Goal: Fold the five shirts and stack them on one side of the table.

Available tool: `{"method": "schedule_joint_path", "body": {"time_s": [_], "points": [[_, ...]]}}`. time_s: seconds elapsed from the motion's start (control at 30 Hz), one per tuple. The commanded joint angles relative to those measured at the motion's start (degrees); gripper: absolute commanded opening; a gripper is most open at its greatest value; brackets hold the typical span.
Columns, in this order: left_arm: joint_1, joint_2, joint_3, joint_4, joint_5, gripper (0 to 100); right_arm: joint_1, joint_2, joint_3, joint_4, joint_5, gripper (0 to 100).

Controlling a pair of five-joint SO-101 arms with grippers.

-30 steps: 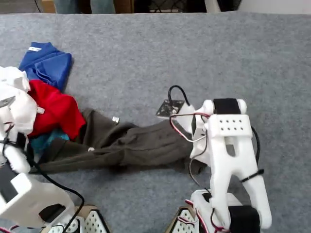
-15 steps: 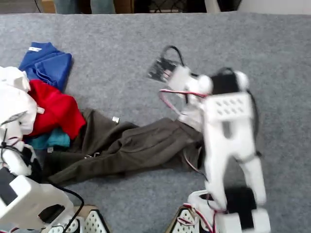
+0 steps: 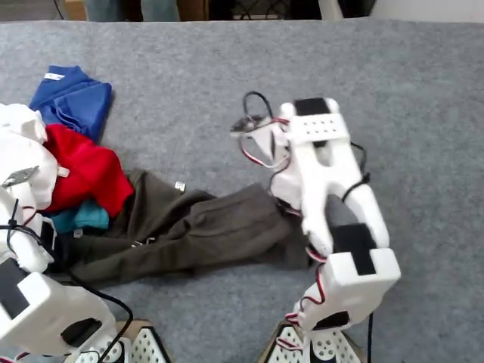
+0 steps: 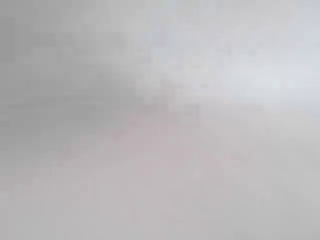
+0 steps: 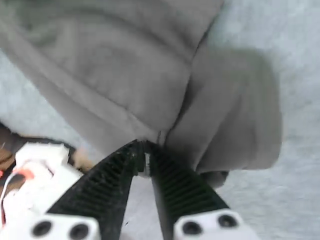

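High view: found dark shirt (image 3: 189,231) strung across lower centre of worktop (image 3: 423,91), right arm (image 3: 325,174) bent down over its right end. Saw red shirt (image 3: 87,170), blue shirt (image 3: 72,98) and teal shirt (image 3: 72,219) heaped at left edge, dark shirt's left tail touching the heap. Needed to drag it rightward, well apart from heap, then lay flat before any fold. Versus 1 s ago: swung elbow from lower right to upper centre; shirt's left tail still at the heap.

Left wrist view: could not tell left gripper's state.

Right wrist view: caught right gripper (image 5: 144,150) clenched on a thin pinch of dark shirt (image 5: 125,75). Judged bite shallow; needed low, slow pull to avoid slip.
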Motion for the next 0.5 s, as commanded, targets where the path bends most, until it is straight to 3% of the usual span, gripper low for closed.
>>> {"method": "schedule_joint_path", "body": {"time_s": [0.0, 0.33, 0.47], "points": [[0.6, -1.7, 0.1, -1.4, 0.9, 3, 4.7, 0.0, 7.6, -0.8, 3.8, 1.5], [0.6, -1.7, 0.1, -1.0, 0.7, 3, 8.4, -7.9, 11.9, 1.8, 13.5, 2.1], [0.3, -1.7, 0.1, -0.9, 0.7, 3, 14.0, -16.1, 13.2, 2.1, 18.3, 13.0]]}}
